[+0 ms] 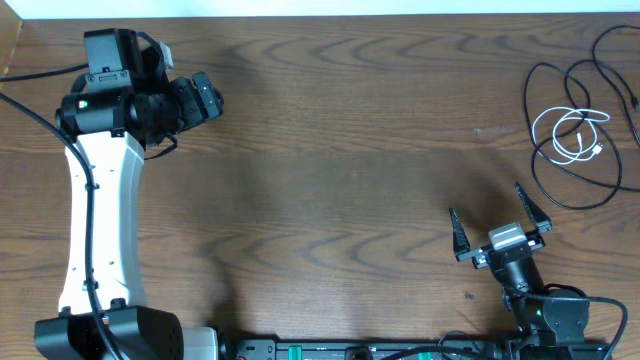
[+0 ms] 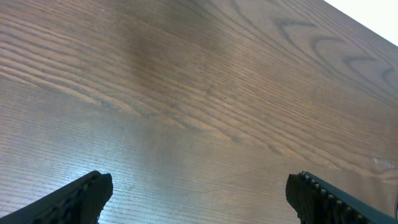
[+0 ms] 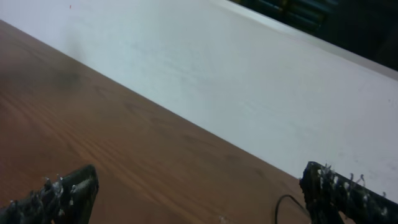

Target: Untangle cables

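The cables lie in a loose tangle at the table's far right. A short white cable (image 1: 572, 135) is coiled inside the loops of a longer black cable (image 1: 527, 100). My right gripper (image 1: 484, 198) stands open near the front edge, left of and nearer than the tangle, holding nothing. In the right wrist view its fingers (image 3: 199, 177) are spread wide, with a bit of black cable (image 3: 278, 208) showing by the right finger. My left gripper (image 1: 212, 98) is far off at the upper left, open (image 2: 199, 183) over bare wood.
The wooden table (image 1: 350, 150) spans the view. Its far edge meets a white surface (image 3: 249, 81). The left arm's white link (image 1: 100, 220) runs down the left side. The arm bases and their thick black wires (image 1: 560, 320) sit along the front edge.
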### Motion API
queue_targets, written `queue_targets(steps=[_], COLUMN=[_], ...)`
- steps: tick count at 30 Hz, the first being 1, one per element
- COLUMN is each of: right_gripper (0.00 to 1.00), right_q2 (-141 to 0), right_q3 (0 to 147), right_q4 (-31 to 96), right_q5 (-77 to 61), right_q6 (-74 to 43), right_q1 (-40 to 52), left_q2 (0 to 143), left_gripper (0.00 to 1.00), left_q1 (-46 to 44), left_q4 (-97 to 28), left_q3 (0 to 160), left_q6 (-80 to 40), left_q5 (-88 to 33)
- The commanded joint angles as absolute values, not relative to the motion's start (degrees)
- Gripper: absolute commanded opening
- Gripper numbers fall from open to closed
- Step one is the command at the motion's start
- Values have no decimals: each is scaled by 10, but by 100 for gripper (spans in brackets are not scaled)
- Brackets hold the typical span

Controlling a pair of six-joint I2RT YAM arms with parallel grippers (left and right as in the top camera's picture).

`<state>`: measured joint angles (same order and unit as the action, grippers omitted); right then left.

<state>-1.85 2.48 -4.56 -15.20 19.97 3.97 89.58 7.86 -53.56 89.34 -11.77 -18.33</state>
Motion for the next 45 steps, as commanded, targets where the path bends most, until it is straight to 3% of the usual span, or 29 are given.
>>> queue_targets(steps=[1, 9, 13, 45], right_gripper=[99, 99, 99, 99], right_q2=[-3, -3, -3, -4], right_q3=[3, 3, 3, 3], right_q4=[-36, 33, 31, 30], right_q5=[-149, -155, -152, -151], right_q6=[204, 192, 150, 150], right_q1=[37, 37, 37, 37], left_q2=[897, 897, 897, 897], left_gripper=[95, 95, 95, 95], left_q1=[79, 79, 79, 79], left_q4=[-536, -536, -536, -536], left_q3=[894, 894, 894, 894], left_q6=[-115, -115, -115, -114], left_q5=[-188, -188, -188, -169])
